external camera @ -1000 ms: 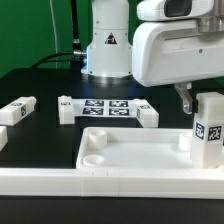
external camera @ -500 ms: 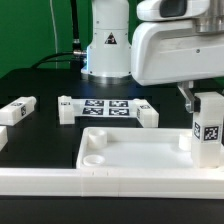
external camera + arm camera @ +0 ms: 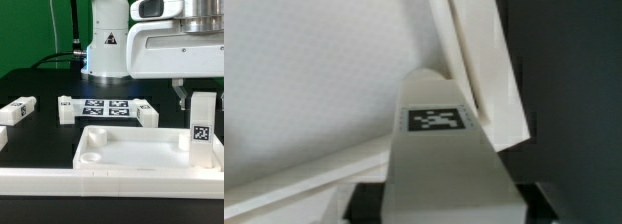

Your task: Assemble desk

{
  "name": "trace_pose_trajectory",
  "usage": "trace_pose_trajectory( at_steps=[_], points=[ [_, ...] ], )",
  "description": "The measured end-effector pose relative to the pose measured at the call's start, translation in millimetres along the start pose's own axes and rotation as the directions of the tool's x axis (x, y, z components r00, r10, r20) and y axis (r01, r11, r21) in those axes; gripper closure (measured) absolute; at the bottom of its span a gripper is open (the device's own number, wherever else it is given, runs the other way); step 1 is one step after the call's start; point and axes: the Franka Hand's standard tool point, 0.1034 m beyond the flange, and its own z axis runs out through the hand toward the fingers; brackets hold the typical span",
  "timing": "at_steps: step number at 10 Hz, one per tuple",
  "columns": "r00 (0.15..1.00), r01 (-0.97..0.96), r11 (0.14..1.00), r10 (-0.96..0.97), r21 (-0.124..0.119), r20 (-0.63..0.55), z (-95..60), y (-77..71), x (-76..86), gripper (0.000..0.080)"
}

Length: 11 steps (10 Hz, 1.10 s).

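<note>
Wrist view: the gripper point(image 3: 446, 200) is clenched on a white square leg point(image 3: 446, 160), whose sides sit against the dark fingers point(image 3: 370, 203) on both flanks. A black-and-white tag point(image 3: 438, 118) shows on the leg's face. Past the leg's far end lies the slab point(image 3: 313, 80), its flat bed pale. The leg's tip points at the corner where two of the slab's raised rims meet. I cannot tell whether it touches. The dark table point(image 3: 571, 110) shows beyond the rim.

Exterior view: the same leg stands upright at the right of the frame, under the big white hand of the arm. One dark finger shows just beside its top, on the exterior view's left of it. The leg's lower end meets the slab's near corner on the exterior view's right. I cannot tell whether it is seated in a socket. The slab lies flat across the lower middle of the frame, with a round socket visible in its near left corner. A long white rail point(image 3: 60, 183) runs along the bottom. Behind the slab, at mid-frame, lies the marker board point(image 3: 108, 106). Another leg point(image 3: 16, 111) lies at the left edge, well apart.
</note>
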Motion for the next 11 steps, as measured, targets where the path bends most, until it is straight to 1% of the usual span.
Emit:
trace_pose_trajectory(
  at_steps=[2, 5, 6, 8, 9, 10, 11],
  points=[
    [0.983, -0.184, 0.983, 0.184, -0.002, 0.0, 0.2, -0.4, -0.5, 0.0509],
    [0.913, -0.409, 0.913, 0.409, -0.003, 0.0, 0.5, -3.0, -2.5, 0.0509],
    [0.887, -0.462, 0.887, 0.462, -0.003, 0.0, 0.6, -3.3, -2.8, 0.0509],
    [0.883, -0.469, 0.883, 0.469, -0.004, 0.0, 1.3, -3.4, -3.1, 0.0509],
    [0.904, -0.427, 0.904, 0.427, -0.006, 0.0, 1.4, -3.2, -3.2, 0.0319],
    [0.921, -0.39, 0.921, 0.39, -0.012, 0.004, 1.5, -3.2, -3.9, 0.0204],
    [0.927, -0.374, 0.927, 0.375, -0.02, 0.009, 1.2, -4.8, -5.2, 0.0204]
  ],
)
